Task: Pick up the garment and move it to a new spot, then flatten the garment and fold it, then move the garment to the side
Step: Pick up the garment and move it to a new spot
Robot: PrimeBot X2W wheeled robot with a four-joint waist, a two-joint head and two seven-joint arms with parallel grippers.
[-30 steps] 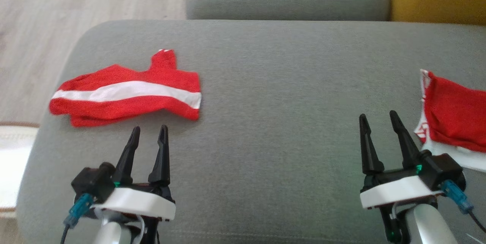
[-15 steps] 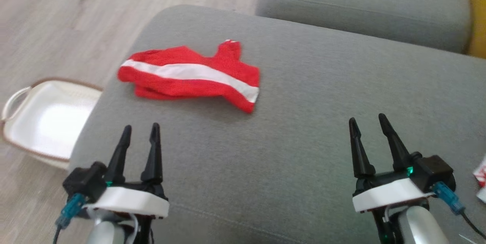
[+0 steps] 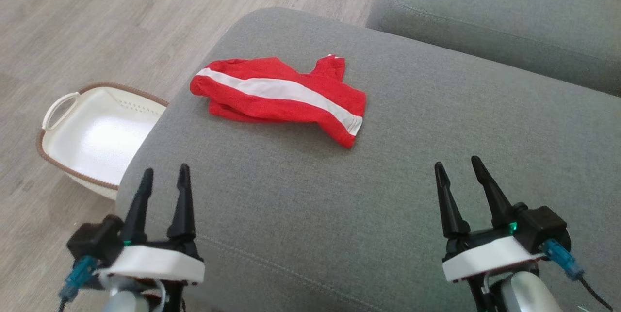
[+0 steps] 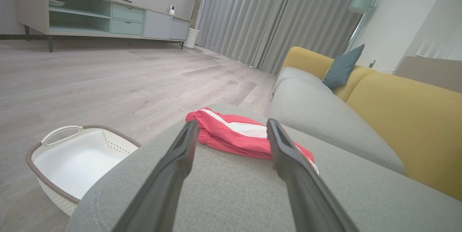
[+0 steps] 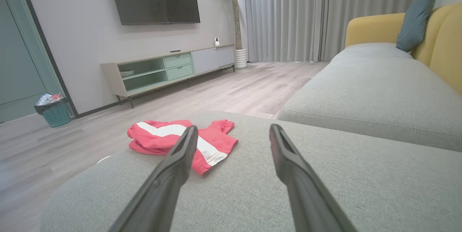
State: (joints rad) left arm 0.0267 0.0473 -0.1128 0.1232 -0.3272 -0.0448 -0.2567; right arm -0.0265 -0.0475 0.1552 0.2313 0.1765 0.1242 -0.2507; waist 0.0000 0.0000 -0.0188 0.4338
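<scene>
Garment (image 3: 291, 108) ahead, left tool (image 3: 165, 168), right tool (image 3: 457, 161), both spread

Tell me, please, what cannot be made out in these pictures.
Garment: lower layers hidden under its top fold, head view.
Basket: one side hidden behind the sofa cushion, head view.
Garment again: partly behind fingers of the left gripper, left wrist view.
Bin contents: too small, right wrist view.

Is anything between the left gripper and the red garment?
Nothing visible: bare grey cushion lies between the open left gripper and the red garment. The white basket sits on the floor to the left, out of the path.
</scene>
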